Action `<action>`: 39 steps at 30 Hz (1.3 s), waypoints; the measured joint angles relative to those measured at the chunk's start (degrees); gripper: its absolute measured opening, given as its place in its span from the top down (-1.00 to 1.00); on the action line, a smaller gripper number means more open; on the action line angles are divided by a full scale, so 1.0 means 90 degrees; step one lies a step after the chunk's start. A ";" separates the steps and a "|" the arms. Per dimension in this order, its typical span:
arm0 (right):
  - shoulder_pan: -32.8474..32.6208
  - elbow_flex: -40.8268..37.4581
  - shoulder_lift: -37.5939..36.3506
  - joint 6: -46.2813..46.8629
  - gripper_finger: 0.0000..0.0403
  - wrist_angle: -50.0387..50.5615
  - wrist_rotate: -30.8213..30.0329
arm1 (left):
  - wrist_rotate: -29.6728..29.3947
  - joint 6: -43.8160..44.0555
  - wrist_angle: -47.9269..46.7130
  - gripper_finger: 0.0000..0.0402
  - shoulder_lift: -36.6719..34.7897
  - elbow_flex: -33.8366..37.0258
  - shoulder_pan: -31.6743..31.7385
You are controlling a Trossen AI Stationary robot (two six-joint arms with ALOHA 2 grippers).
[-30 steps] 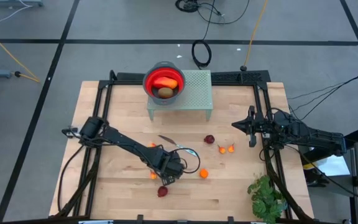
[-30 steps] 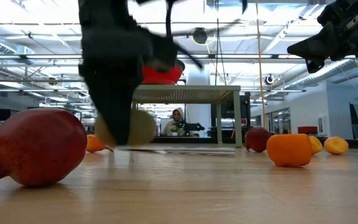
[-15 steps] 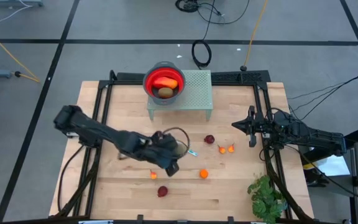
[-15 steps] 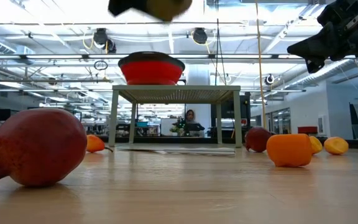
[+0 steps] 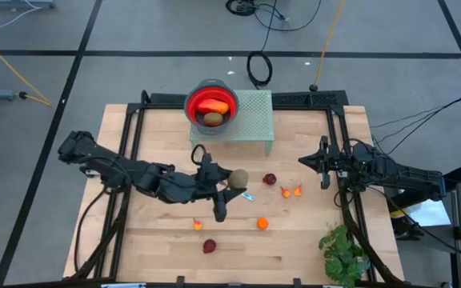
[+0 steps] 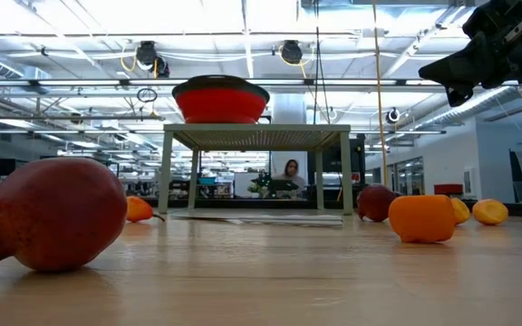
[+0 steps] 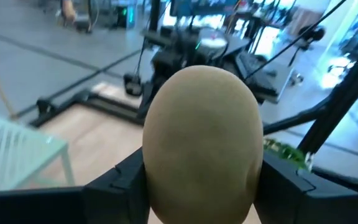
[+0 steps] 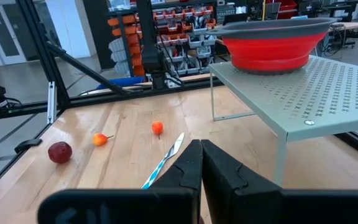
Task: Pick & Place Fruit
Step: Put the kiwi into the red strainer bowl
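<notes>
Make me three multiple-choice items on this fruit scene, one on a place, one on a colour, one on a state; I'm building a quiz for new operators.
1. Where does the bowl stand?
A. on the raised perforated stand
B. on the bare tabletop
C. beside the plant

2. What colour is the bowl inside?
A. blue
B. red
C. white

3. What is the left tool doing?
A. hanging open and empty
B. lying flat on the table
C. gripping an olive-brown oval fruit

Answers:
1 A: the high view shows the bowl on the stand's corner, and the low view shows it up on the legged platform.
2 B: its inside shows red from above.
3 C: the left wrist view shows the oval fruit clamped between both fingers.
</notes>
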State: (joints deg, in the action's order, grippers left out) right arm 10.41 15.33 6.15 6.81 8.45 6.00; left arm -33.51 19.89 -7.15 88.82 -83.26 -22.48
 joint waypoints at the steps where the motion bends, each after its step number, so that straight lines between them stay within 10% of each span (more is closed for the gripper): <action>1: -0.0002 0.0000 0.0000 0.0000 1.00 0.0001 0.0001 | -0.0001 -0.0100 0.0084 -0.07 0.0000 0.0000 -0.0008; 9: -0.0001 0.0000 0.0000 0.0000 1.00 0.0000 0.0001 | 0.0020 -0.0252 0.0101 0.05 0.0002 0.0000 0.0005; 31: -0.0002 0.0000 0.0000 0.0000 1.00 0.0120 0.0002 | 0.4167 0.0268 0.3777 -0.11 0.0005 0.0002 -0.0159; 39: 0.0000 0.0000 0.0000 0.0000 1.00 0.0189 0.0002 | 0.4392 -0.0165 0.4150 0.01 0.0005 0.0002 -0.0226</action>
State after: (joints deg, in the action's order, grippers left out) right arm 10.41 15.33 6.15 6.81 10.15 6.02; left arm 6.02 18.40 30.20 88.86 -83.24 -24.51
